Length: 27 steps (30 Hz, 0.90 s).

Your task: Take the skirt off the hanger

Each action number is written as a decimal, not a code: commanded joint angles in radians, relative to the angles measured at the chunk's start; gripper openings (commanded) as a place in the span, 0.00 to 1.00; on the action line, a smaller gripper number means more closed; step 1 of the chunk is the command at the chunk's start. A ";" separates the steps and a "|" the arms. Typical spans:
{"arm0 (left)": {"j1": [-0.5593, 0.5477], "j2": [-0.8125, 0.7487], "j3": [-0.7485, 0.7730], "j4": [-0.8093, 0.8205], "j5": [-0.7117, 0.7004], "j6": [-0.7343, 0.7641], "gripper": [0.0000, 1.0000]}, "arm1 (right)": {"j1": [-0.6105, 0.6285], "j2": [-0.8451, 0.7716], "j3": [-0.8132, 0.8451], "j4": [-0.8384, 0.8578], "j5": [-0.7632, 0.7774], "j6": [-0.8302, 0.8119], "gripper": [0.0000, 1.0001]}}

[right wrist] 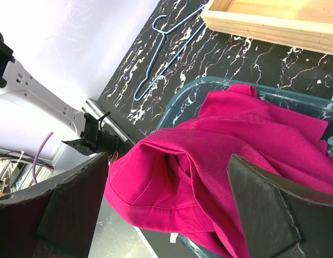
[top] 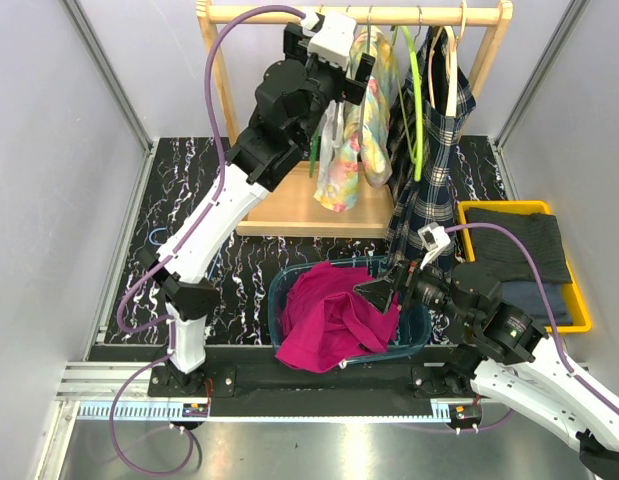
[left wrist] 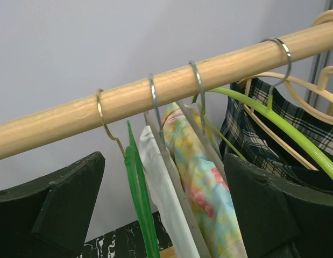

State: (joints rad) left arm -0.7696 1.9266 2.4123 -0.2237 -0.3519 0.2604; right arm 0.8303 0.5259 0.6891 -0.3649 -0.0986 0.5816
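Soft, light pastel-patterned fabric skirt (left wrist: pixel 204 183), probably the target, drapes limply; grasp its waistband. Both left pincer (left wrist: pixel 163 207) and right pincer (right wrist: pixel 169 207) gape empty.

The left arm (top: pixel 214 215) rises from its base at the near left and stretches far up and to the right, almost straight, with the wrist held high. The left pincer (top: pixel 365 75) has its fingers (left wrist: pixel 53 209) spread wide, gripping nothing. The right arm (top: pixel 534 375) sits low and folded, forearm aimed left. The right pincer (top: pixel 377 290) likewise has its fingers (right wrist: pixel 64 209) parted, with nothing between them.
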 commanded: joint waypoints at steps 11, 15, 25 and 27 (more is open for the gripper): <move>0.004 -0.031 -0.100 0.006 -0.027 0.000 0.88 | 0.000 -0.044 -0.008 -0.011 0.030 0.001 1.00; 0.006 -0.044 -0.127 -0.006 -0.019 -0.004 0.76 | 0.000 -0.049 -0.017 -0.012 0.036 0.003 1.00; 0.013 -0.049 -0.107 -0.037 -0.029 0.005 0.21 | 0.001 -0.058 -0.017 -0.020 0.056 0.006 1.00; 0.015 -0.049 -0.105 -0.037 -0.030 0.005 0.12 | 0.000 -0.063 -0.019 -0.025 0.060 0.004 1.00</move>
State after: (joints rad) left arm -0.7635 1.9217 2.2833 -0.2714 -0.3687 0.2634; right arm 0.8303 0.4786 0.6724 -0.3962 -0.0677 0.5819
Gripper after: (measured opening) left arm 0.176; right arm 0.994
